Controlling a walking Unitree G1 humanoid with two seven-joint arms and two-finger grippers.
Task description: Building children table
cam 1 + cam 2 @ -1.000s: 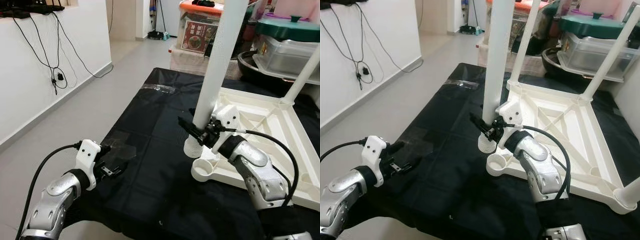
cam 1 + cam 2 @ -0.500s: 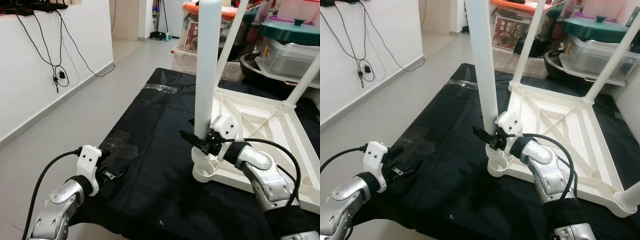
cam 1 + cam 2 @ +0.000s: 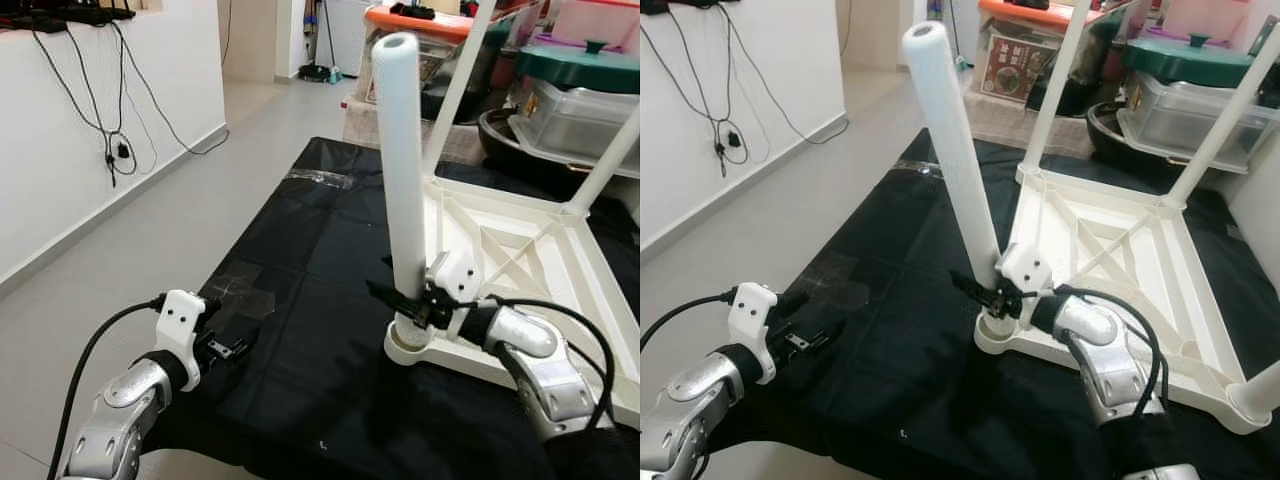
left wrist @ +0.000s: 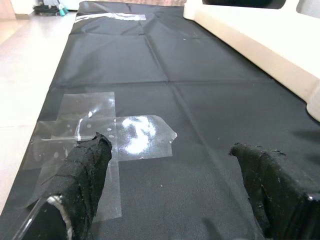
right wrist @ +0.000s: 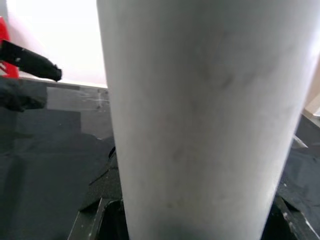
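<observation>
Leg (image 3: pixel 403 180) stands in the corner socket (image 3: pixel 408 345) at 7 o'clock of the upturned tabletop (image 3: pixel 520 270), right pincer (image 3: pixel 405 304) clenched round its base. Left pincer (image 3: pixel 228 348) released, idle over black cloth (image 3: pixel 300 260). Next, probably: press the leg home.

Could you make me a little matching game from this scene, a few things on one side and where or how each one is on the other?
Things:
1. white table leg
2. left gripper
3. upturned tabletop
4. clear tape patch

States:
A. lying underside up on the black cloth
B. open, holding nothing
C. stuck flat on the cloth
D. standing in a corner socket, gripped near its base by the right gripper

Pairs: 1-D, 2-B, 3-A, 4-C
</observation>
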